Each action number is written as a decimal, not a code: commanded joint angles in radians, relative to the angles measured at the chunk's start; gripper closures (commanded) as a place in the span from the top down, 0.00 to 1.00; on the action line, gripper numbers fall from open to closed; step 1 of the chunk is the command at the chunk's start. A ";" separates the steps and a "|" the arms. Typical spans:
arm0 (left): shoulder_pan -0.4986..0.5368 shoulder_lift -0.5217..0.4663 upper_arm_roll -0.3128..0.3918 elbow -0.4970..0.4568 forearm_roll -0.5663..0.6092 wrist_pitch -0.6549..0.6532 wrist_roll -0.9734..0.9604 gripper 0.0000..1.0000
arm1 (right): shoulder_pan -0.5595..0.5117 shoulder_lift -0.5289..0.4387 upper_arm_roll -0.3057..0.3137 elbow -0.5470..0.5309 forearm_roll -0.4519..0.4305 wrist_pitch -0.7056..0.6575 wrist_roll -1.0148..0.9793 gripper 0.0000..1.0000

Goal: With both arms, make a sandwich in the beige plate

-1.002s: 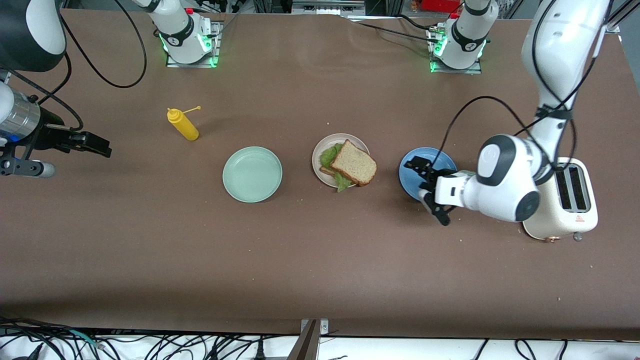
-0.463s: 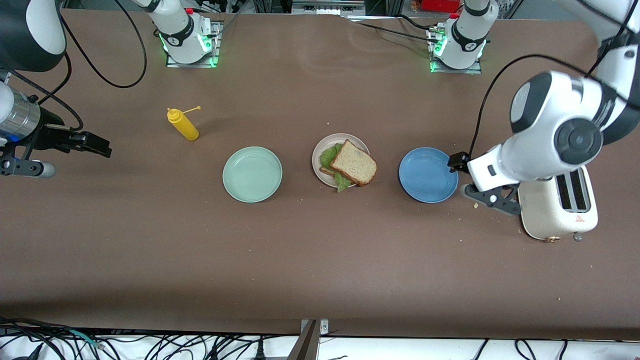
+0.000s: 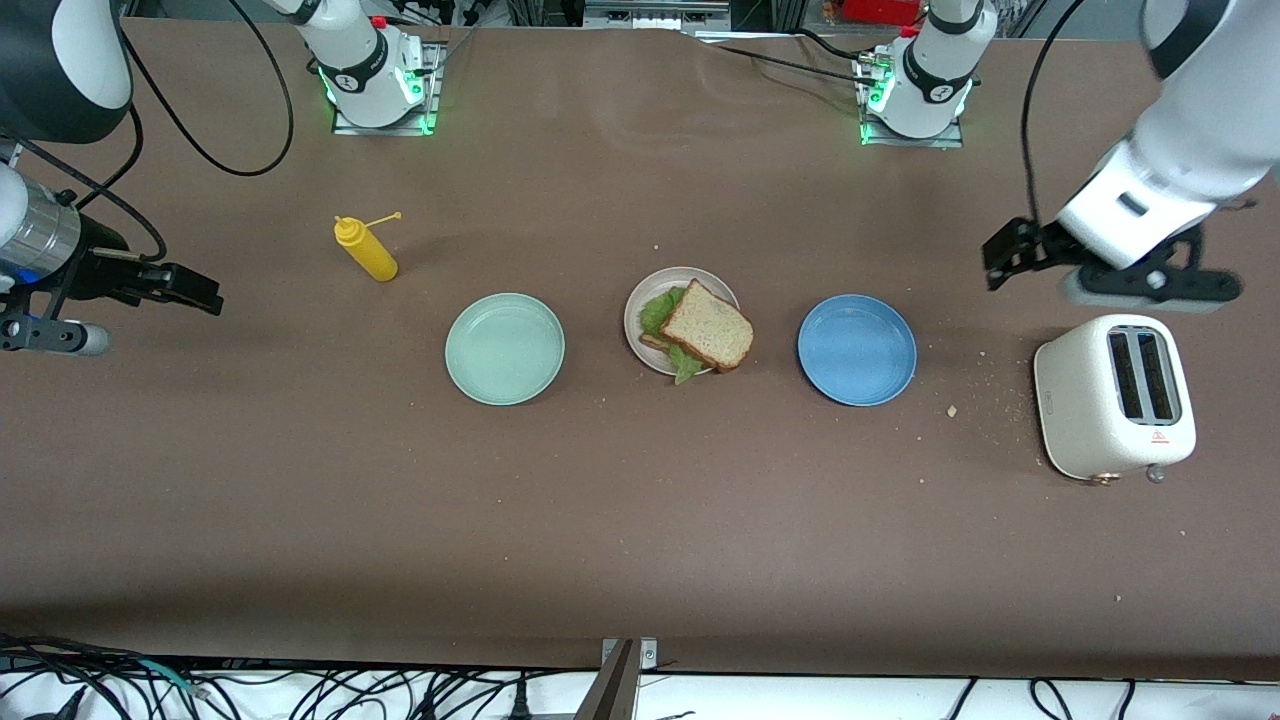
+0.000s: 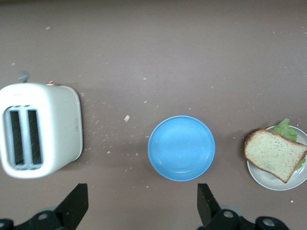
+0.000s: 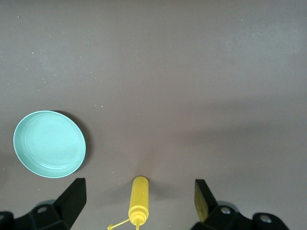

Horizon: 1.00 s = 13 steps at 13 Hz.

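The left gripper [image 3: 1003, 255] is hanging in the air with its jaws spread wide and nothing between them, over bare table [image 3: 640, 520] toward the left arm's end, its white forearm slanting up out of the front view; the right gripper [image 3: 190, 290] is waiting over the right arm's end, jaws likewise apart and empty; the sandwich [image 3: 700, 328] is lying flat on the beige plate [image 3: 634, 305], between the mint-green plate [image 3: 505, 349] and the blue plate [image 3: 857, 350]; its top slice is sitting cornerwise, overhanging the rim toward the blue plate, lettuce showing at its edges.
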State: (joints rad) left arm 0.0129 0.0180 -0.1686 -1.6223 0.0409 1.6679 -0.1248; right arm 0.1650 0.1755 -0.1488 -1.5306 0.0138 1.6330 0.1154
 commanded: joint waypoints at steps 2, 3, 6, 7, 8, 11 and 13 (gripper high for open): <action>0.058 -0.050 -0.002 -0.064 -0.027 -0.016 -0.009 1.00 | -0.004 -0.002 0.003 0.007 0.002 -0.008 -0.005 1.00; 0.061 -0.046 0.006 -0.059 -0.027 -0.039 -0.007 1.00 | -0.004 -0.002 0.003 0.007 0.002 -0.008 -0.005 1.00; 0.064 -0.023 0.005 -0.024 -0.029 -0.132 -0.003 1.00 | -0.004 -0.002 0.003 0.007 0.002 -0.008 -0.005 1.00; 0.062 -0.021 0.004 -0.024 -0.029 -0.132 -0.002 1.00 | -0.004 -0.002 0.003 0.007 0.002 -0.008 -0.005 1.00; 0.059 -0.021 0.000 -0.022 -0.032 -0.132 -0.004 1.00 | -0.004 -0.002 0.003 0.007 0.002 -0.008 -0.005 1.00; 0.045 -0.019 -0.003 -0.015 -0.033 -0.132 -0.007 1.00 | -0.004 -0.002 0.003 0.007 0.002 -0.008 -0.005 1.00; 0.045 -0.018 -0.003 -0.011 -0.033 -0.132 -0.004 1.00 | -0.004 -0.002 0.003 0.007 0.002 -0.008 -0.005 1.00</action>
State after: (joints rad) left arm 0.0613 -0.0111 -0.1744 -1.6640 0.0311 1.5576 -0.1277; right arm 0.1650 0.1755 -0.1488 -1.5306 0.0138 1.6330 0.1151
